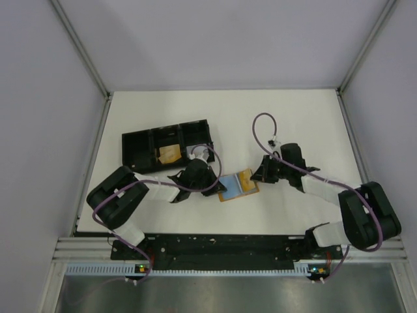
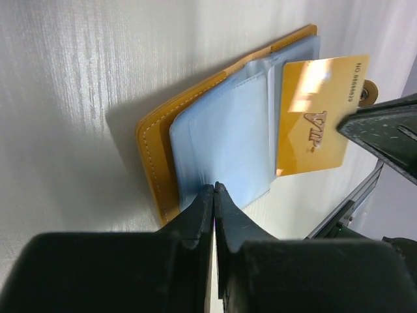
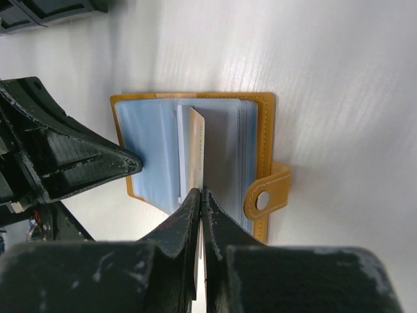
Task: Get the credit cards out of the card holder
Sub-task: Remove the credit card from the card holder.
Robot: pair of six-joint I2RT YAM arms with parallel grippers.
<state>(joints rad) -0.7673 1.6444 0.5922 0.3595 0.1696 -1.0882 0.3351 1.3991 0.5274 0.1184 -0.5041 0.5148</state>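
Observation:
The orange-tan card holder [image 1: 238, 185] lies open on the white table, its pale blue plastic sleeves [image 2: 228, 137] facing up. It also shows in the right wrist view [image 3: 266, 130], with its snap tab [image 3: 267, 195] at the right edge. My left gripper [image 2: 214, 189] is shut, with its tips resting on the near edge of the left blue sleeve page. My right gripper [image 3: 201, 192] is shut on a gold credit card [image 2: 319, 114] marked VIP. The card stands partly out of a sleeve and shows edge-on in the right wrist view [image 3: 195, 143].
A black three-compartment tray [image 1: 140, 147] lies at the back left, just behind my left gripper [image 1: 210, 181]. A tan card [image 1: 169, 154] lies in its middle compartment. My right gripper [image 1: 259, 175] is at the holder's right end. White walls enclose the table.

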